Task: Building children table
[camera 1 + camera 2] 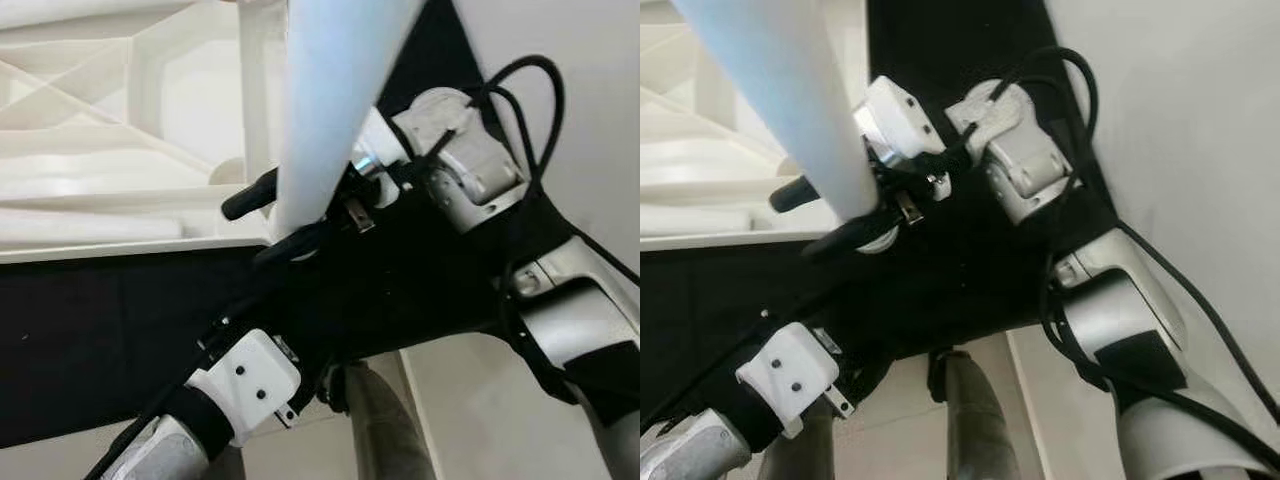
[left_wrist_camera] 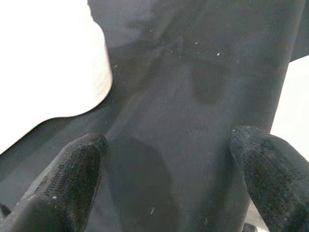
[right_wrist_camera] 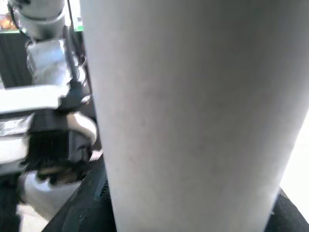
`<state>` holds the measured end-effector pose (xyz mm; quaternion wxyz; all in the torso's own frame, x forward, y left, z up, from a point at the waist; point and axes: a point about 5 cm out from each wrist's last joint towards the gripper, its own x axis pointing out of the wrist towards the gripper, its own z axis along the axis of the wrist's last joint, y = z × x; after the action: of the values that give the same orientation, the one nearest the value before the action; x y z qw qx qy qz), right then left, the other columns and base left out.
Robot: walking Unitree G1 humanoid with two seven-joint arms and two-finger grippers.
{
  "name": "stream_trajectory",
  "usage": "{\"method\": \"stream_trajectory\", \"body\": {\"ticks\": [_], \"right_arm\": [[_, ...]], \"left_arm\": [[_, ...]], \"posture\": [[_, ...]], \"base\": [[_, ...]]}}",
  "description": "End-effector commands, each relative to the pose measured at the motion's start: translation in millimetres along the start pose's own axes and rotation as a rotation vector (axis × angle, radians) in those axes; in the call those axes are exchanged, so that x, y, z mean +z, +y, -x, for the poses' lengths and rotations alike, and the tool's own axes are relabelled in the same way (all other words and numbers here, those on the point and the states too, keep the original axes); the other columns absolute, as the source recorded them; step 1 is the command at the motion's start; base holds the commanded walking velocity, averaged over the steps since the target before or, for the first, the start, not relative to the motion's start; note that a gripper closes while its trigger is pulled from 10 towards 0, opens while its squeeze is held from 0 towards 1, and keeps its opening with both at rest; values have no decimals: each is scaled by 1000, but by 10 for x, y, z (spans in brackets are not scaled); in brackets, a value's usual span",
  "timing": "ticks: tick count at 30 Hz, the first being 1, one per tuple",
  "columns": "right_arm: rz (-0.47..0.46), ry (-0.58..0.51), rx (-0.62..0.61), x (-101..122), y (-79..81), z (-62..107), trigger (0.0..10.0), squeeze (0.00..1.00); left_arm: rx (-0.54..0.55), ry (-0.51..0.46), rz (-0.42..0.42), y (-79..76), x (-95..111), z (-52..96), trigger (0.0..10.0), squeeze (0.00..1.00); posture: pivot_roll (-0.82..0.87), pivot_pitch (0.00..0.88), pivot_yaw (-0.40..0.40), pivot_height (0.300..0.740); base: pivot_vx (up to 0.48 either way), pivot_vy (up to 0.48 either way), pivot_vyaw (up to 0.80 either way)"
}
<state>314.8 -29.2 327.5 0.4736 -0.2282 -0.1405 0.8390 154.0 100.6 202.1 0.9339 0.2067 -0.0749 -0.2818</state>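
Black cloth (image 1: 90, 330) covers the work table in front of me, with pale tile beyond it. Landmark: the white tabletop (image 1: 110, 150), lying underside up on the cloth, ribs and moulded recesses showing.

My right gripper (image 1: 290, 215) is clamped on the white table leg (image 1: 330, 100), one black finger on each side of the tube. The leg stands steeply, its lower end just beside the tabletop's near corner, close to a corner recess. In the right wrist view the leg (image 3: 193, 111) sits hard against the camera.

My left gripper (image 2: 169, 179) hangs below the tabletop's near edge, over the cloth, fingers (image 2: 72, 179) spread apart and holding nothing.

Progress, as I judge it: early. I see no leg fitted in the tabletop parts within view; this one is in hand, not yet seated. Whether its tip already touches the socket I cannot tell, as my fingers block it.

Containers: only the tabletop's recesses, and those visible look empty.
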Motion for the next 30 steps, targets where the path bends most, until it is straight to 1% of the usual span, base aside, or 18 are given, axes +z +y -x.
{"method": "stream_trajectory", "body": {"ticks": [1, 6, 7, 9, 14, 18, 19, 20, 21, 22, 23, 24, 25, 26, 27, 28, 29, 30], "right_arm": [[-177, 16, -31, -346, 26, -41, 10000, 0], [-194, -41, -94, -335, -63, -44, 10000, 0], [-223, -76, -166, -350, -94, -28, 10000, 0], [-233, -78, -188, -359, -93, -20, 10000, 0], [-236, -35, -296, -450, -64, 16, 10000, 0], [-274, 30, -420, -575, -22, 55, 10000, 0], [-274, 30, -420, -575, -22, 55, 10000, 0], [-328, 115, -589, -700, 8, 82, 10000, 0], [-399, 174, -1012, -815, 21, 149, 10000, 0], [-399, 174, -1012, -815, 21, 149, 10000, 0], [-460, 237, -1339, -895, 108, 283, 10000, 0], [-505, 276, -1448, -946, 386, 245, 10000, 0], [-505, 276, -1448, -946, 386, 245, 10000, 0], [-579, 293, -1477, -991, 672, 76, 10000, 0], [-599, 283, -1445, -968, 838, -146, 10000, 0], [-599, 283, -1445, -968, 838, -146, 10000, 0], [-603, 257, -1429, -929, 892, -305, 10000, 0], [-595, 242, -1431, -914, 861, -381, 10000, 0]], "left_arm": [[-16, 18, 23, -66, -12, 27, 10000, 0], [-12, 19, 25, -69, -12, 28, 10000, 0], [-9, 20, 26, -67, -15, 32, 10000, 0], [-8, 20, 26, -67, -16, 33, 10000, 0], [-6, 23, 25, -62, -19, 34, 10000, 0], [-2, 22, 24, -65, -23, 26, 10000, 0], [-2, 22, 24, -65, -23, 26, 10000, 0], [-2, 22, 25, -76, -25, 24, 10000, 0], [0, 22, 25, -88, -26, 25, 10000, 0], [0, 22, 25, -88, -26, 25, 10000, 0], [2, 22, 25, -95, -26, 26, 10000, 0], [8, 22, 21, -92, -20, 26, 10000, 0], [8, 22, 21, -92, -20, 26, 10000, 0], [23, 26, 16, -60, -24, 25, 10000, 0], [33, 27, 12, -30, -25, 27, 10000, 0], [33, 27, 12, -30, -25, 27, 10000, 0], [36, 27, 8, -11, -26, 28, 10000, 0], [33, 27, 4, -1, -30, 27, 10000, 0]], "posture": [[94, 597, -133, 740], [91, 598, -137, 740], [88, 599, -139, 740], [88, 599, -139, 740], [85, 597, -139, 740], [68, 590, -158, 740], [68, 590, -158, 740], [54, 586, -181, 740], [55, 583, -193, 740], [55, 583, -193, 740], [55, 583, -193, 740], [85, 581, -193, 740], [85, 581, -193, 740], [99, 587, -172, 740], [91, 578, -164, 740], [91, 578, -164, 740], [97, 568, -155, 740], [100, 562, -151, 740]], "base": [[0, 0, 0], [0, 0, 0], [0, 0, 0], [0, 0, 0], [0, 0, 0], [0, 0, 0], [0, 0, 0], [0, 0, 0], [0, 0, 0], [0, 0, 0], [0, 0, 0], [0, 0, 0], [0, 0, 0], [0, 0, 0], [0, 0, 0], [0, 0, 0], [0, 0, 0], [0, 0, 0]]}}
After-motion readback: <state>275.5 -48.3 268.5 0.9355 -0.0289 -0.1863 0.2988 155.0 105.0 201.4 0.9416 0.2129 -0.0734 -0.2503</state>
